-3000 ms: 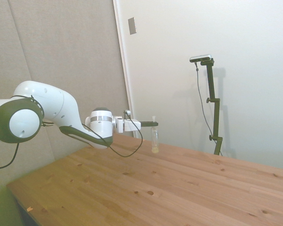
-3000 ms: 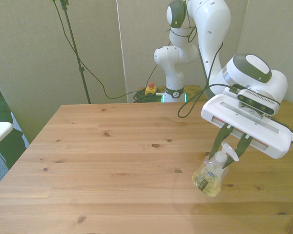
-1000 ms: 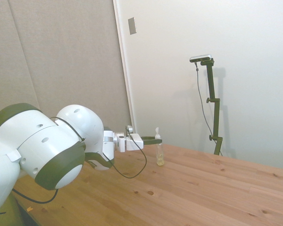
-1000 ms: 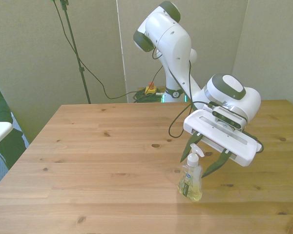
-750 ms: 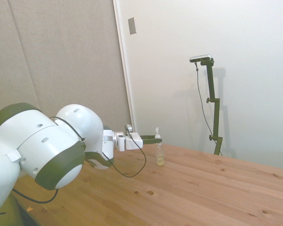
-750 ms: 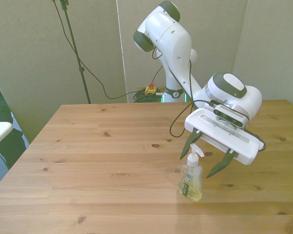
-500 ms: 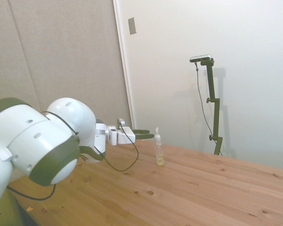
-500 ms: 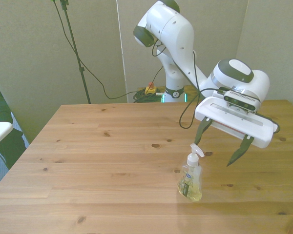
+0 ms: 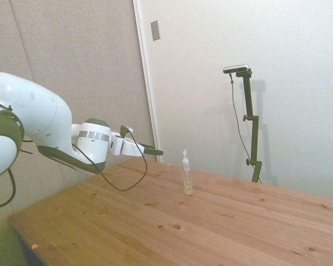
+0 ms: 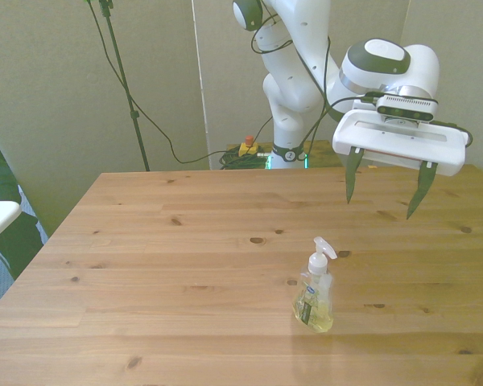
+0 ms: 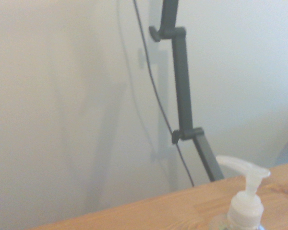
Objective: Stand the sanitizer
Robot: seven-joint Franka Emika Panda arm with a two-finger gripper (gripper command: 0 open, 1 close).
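Hanging above the wooden table (image 10: 145, 241), the gripper (image 10: 385, 185) is seen with its fingers spread apart and nothing between them. The sanitizer (image 10: 315, 288) is stood upright on the table, below the gripper and apart from it.

No text can be read: the sanitizer (image 10: 314, 293) carries a label with a dark blue oval mark and small print, too small to make out, and the label does not show in the side or wrist views.
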